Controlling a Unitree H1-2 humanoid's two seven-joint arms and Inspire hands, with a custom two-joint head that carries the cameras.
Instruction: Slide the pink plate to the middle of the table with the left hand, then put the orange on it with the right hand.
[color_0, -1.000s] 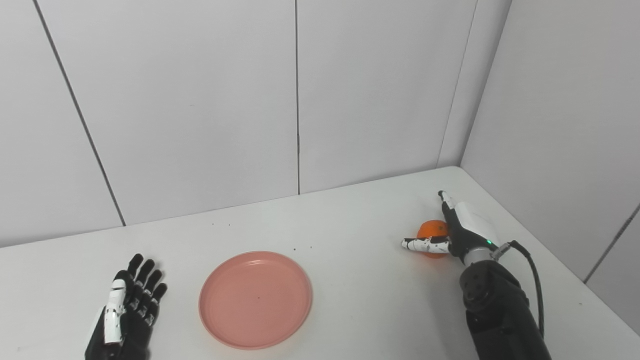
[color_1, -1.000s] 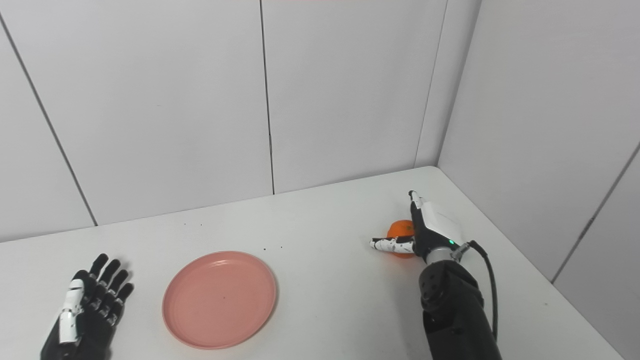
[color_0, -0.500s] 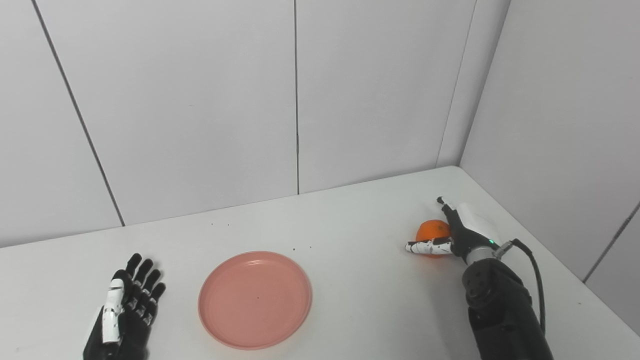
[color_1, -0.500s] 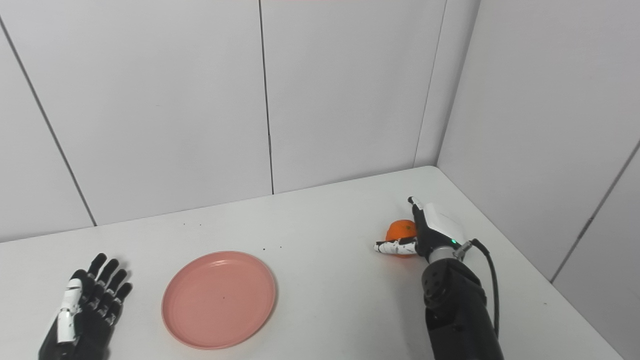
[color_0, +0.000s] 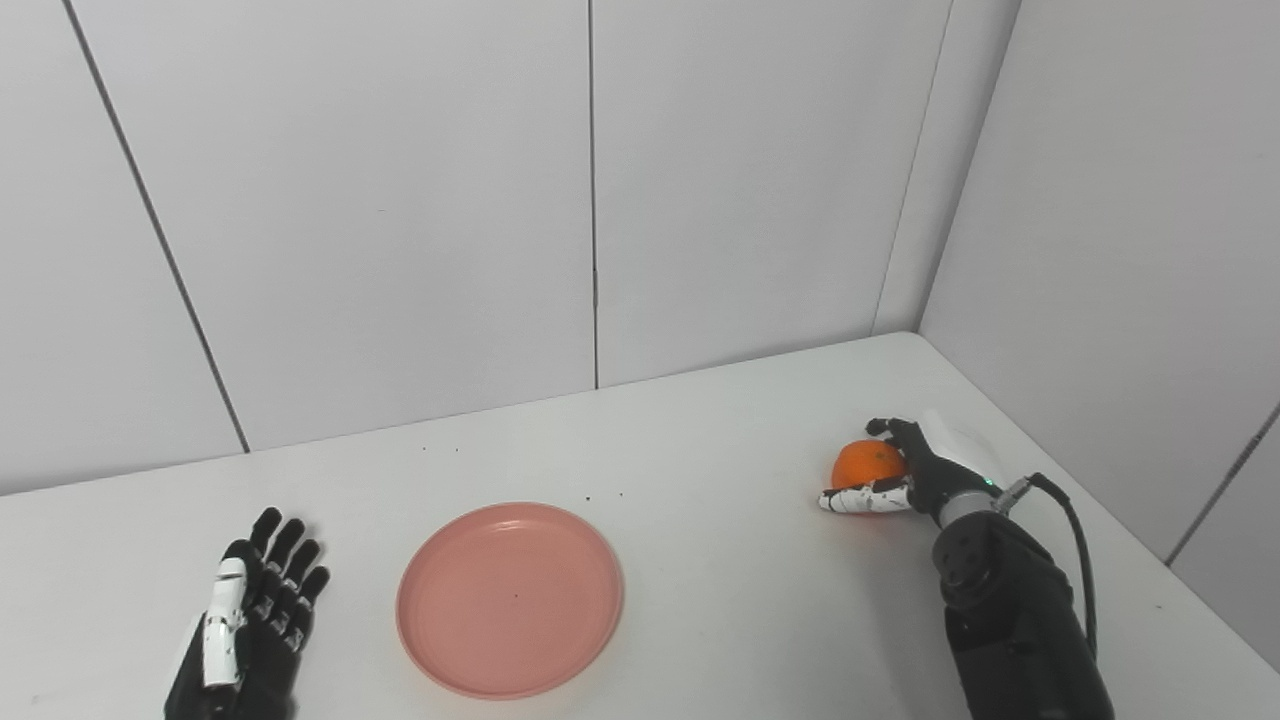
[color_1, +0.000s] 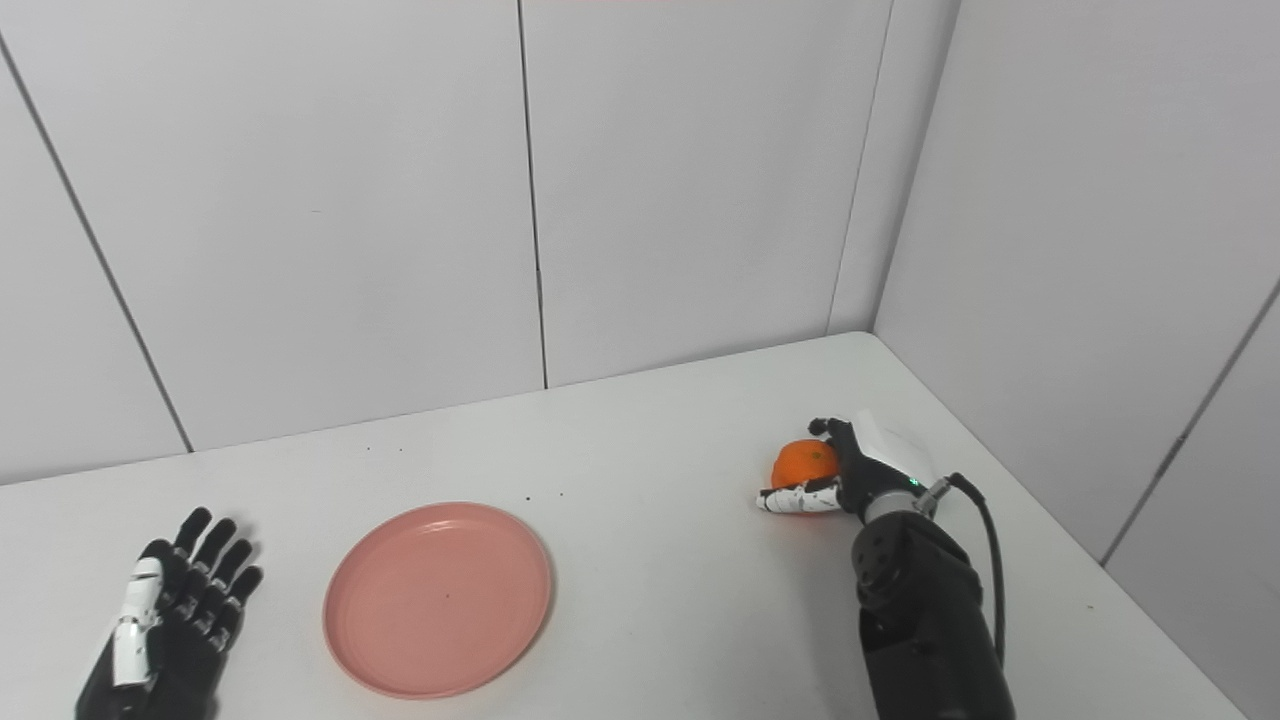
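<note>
step: grasp the orange with the right hand; plate slide looks done, judging by where the plate sits
orange (color_0: 868, 463): right side of frame, mid height, sitting on the table (color_0: 720, 560); well apart from the plate
right hand (color_0: 905, 470): wrapped round the orange from its right side, thumb low along the near side, fingers (color_0: 888, 427) curled over the far top; touching it, grip appears closed on the fruit but not lifted
left hand (color_0: 250, 620): lower left of frame, flat on the table, fingers apart, holding nothing, just left of the plate and not touching
pink plate (color_0: 510, 597): lower centre of frame, a bit left of middle, nothing on it
grip tip: round fruit can roll or squirt out; get thumb and fingers on opposite sides and firm before raising
lift tip: go straight up first, then carry toward the left of frame, low and level
place tip: lower onto plate centre, release only once it rests, so it does not roll off the shallow rim
risk: cable (color_0: 1070, 520) at the wrist; left hand should keep out of the path
unclear: how tight the hold is
</note>
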